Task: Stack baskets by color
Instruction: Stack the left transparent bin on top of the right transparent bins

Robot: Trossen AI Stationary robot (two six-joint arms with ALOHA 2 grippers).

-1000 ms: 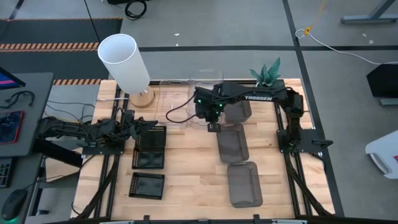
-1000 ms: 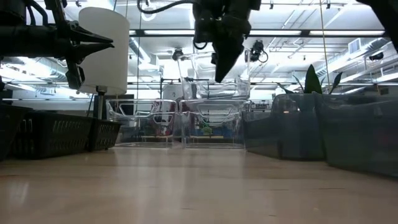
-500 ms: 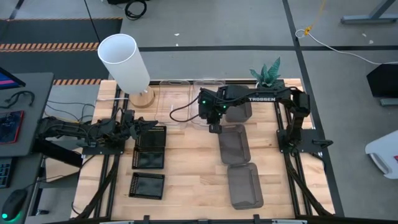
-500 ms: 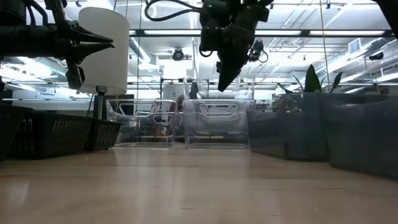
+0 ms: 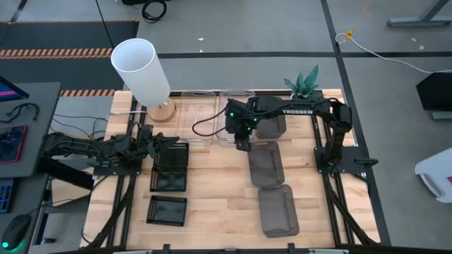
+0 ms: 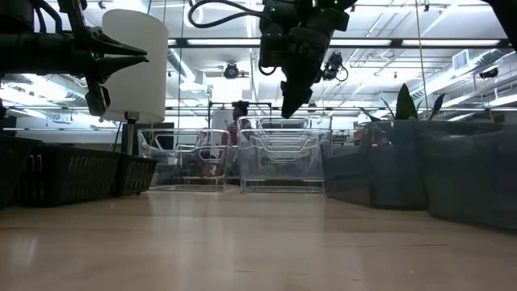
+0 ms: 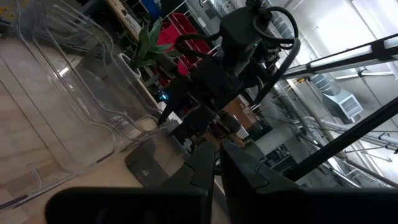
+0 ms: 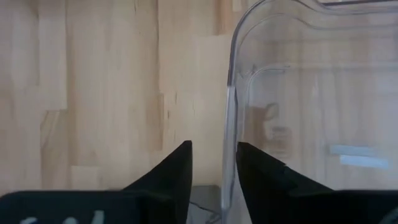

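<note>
**A:** We read the biggest hazard on this worktop at the far edge, where the clear baskets sit nested beside a second clear basket. In the right wrist view the clear rim stands between the fingers of the right gripper, which are parted around it and no longer clamped. If the arm lifts off at an angle, we judge a finger could catch that rim, tip the stack or drag it out of line.

**B:** And the dark grey baskets? We see them in a row just beside that arm, running toward the near edge. A low sweep toward them could knock one askew.

**A:** Agreed. We would also watch the potted plant and the white lamp, both close to the clear baskets.

**B:** Pose, then. The right arm reaches across from its mount with the right gripper pointing down over the near rim of the clear stack, raised above the worktop in the low view.

**A:** The left arm waits at the left edge, its left gripper held level next to the black grid baskets; its fingers look nearly together and hold nothing that we can see.
</note>
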